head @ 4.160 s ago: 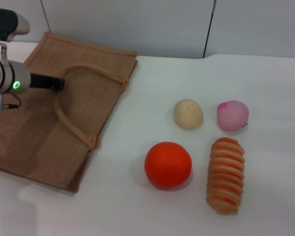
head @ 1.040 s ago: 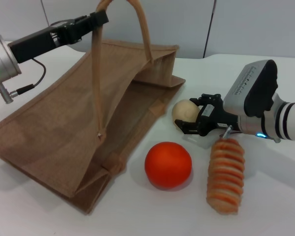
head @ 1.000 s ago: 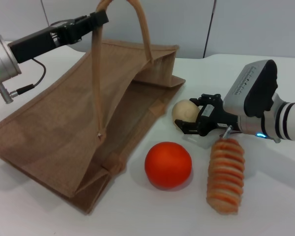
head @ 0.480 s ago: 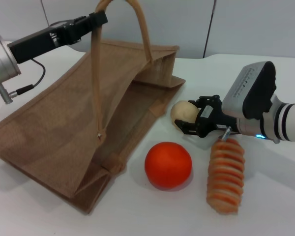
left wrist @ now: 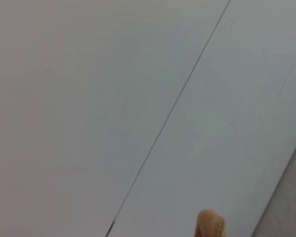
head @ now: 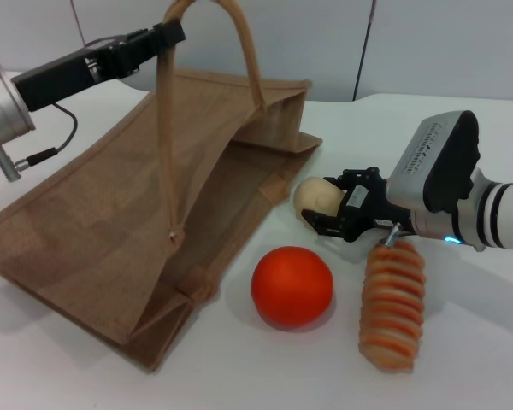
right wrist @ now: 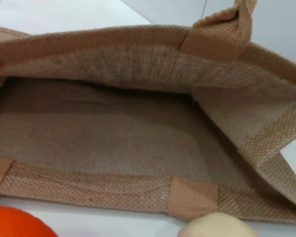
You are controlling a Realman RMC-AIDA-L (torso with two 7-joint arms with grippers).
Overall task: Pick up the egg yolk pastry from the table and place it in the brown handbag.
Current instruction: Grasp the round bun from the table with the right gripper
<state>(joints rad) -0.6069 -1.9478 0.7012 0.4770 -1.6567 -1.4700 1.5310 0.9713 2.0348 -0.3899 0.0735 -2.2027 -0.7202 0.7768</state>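
Note:
The egg yolk pastry (head: 316, 196), a pale cream dome, sits between the black fingers of my right gripper (head: 327, 213), which is shut on it just by the open mouth of the brown handbag (head: 103, 222). My left gripper (head: 165, 35) is shut on one looped handle (head: 244, 51) and holds it high, so the bag's mouth gapes toward the right. In the right wrist view the bag's inside (right wrist: 113, 138) fills the picture and the pastry's top (right wrist: 217, 227) shows at the lower edge. The left wrist view shows only the handle's tip (left wrist: 210, 224) against a wall.
An orange fruit (head: 292, 286) lies in front of the pastry, close to the bag's near corner; it also shows in the right wrist view (right wrist: 15, 224). A long orange-striped bread (head: 393, 303) lies under my right arm. The pink bun is hidden.
The bag lay flat earlier; my left gripper has since lifted its handle. Over the last second my right gripper has moved slightly left with the pastry toward the bag's mouth.

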